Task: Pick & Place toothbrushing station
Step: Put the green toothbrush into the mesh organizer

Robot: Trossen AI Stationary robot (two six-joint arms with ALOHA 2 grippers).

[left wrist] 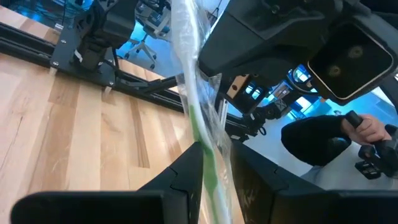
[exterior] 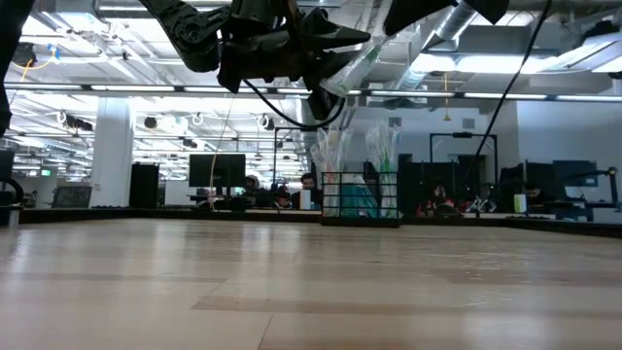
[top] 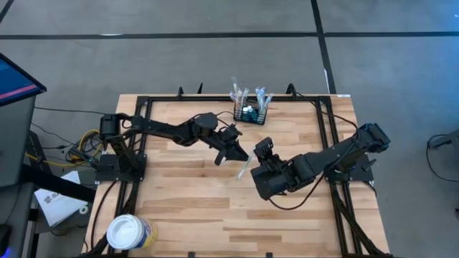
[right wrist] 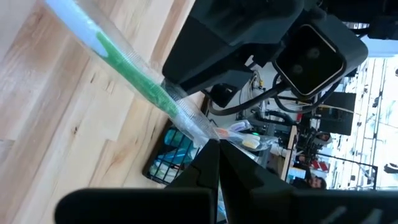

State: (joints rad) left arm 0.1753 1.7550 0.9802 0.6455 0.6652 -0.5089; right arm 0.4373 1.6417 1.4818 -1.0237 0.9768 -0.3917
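grey floor point(top: 215, 57), bright ceiling lights point(exterior: 87, 63)

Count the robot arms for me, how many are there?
2. The dark left arm reaches in from the wooden table's left side; the dark right arm reaches in from the right. They meet near the middle.

Open-plan office: monitors point(exterior: 216, 171), desks, exposed-duct ceiling point(exterior: 117, 58).

Matt wood table point(top: 193, 208), black wire-mesh caddy point(top: 249, 115), clear glossy plastic wrap point(right wrist: 180, 112).
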